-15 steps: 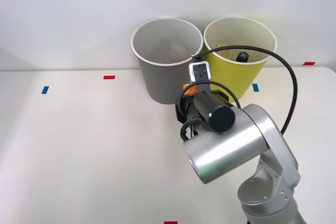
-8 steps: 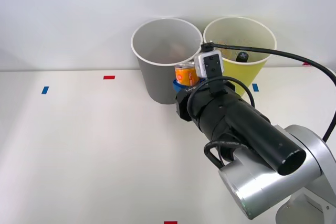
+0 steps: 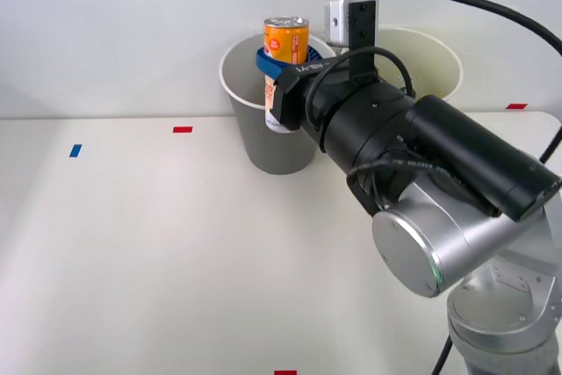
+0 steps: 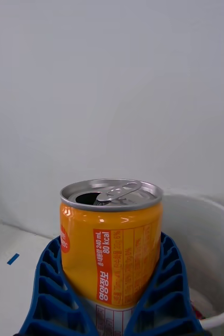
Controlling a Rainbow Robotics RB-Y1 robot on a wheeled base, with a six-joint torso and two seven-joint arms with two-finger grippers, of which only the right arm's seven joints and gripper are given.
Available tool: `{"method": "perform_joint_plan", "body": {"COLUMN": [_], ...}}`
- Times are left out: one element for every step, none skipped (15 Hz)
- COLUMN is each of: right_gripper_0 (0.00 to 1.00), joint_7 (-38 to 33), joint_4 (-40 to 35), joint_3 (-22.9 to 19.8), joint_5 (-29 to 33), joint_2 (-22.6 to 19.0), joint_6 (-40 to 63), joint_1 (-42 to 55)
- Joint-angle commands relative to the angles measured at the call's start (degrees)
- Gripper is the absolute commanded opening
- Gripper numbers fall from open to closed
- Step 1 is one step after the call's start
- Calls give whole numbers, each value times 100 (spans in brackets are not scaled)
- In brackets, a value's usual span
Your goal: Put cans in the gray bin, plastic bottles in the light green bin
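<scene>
My gripper [image 3: 279, 66] has its blue ribbed fingers [image 4: 46, 294] clamped on either side of a small orange drink can with a silver metal top and white lower label [image 3: 285, 41]. I hold it upright in the upper middle of the front view, in front of the open mouth of the round tapered gray bin with a white rim [image 3: 235, 98]. The can's pull-tab opening is already punched open [image 4: 112, 193]. Just right of the gray bin, partly behind my arm, stands the round yellow-green bin with a white rim [image 3: 439, 50]. Both bins rest at the far edge of the white tabletop [image 3: 149, 252].
</scene>
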Motion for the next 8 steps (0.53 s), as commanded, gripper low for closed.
{"method": "perform_joint_plan", "body": {"right_gripper_0": [0, 0, 0, 0, 0, 0, 0, 0], "joint_7": [551, 560, 578, 604, 630, 639, 648, 657], "joint_4": [997, 1296, 1621, 2017, 2289, 2544, 2808, 2966], "joint_3": [-592, -680, -776, -926, -1049, -1154, -1216, -1225], "joint_5": [-362, -327, -291, -230, -186, -151, -116, -89], "joint_2": [439, 439, 439, 439, 439, 439, 439, 439], "joint_6": [-394, -526, -570, -623, -719, -851, -957, -1009], "joint_1": [-768, -979, -1233, -1550, -1743, -1919, -2068, -2121]}}
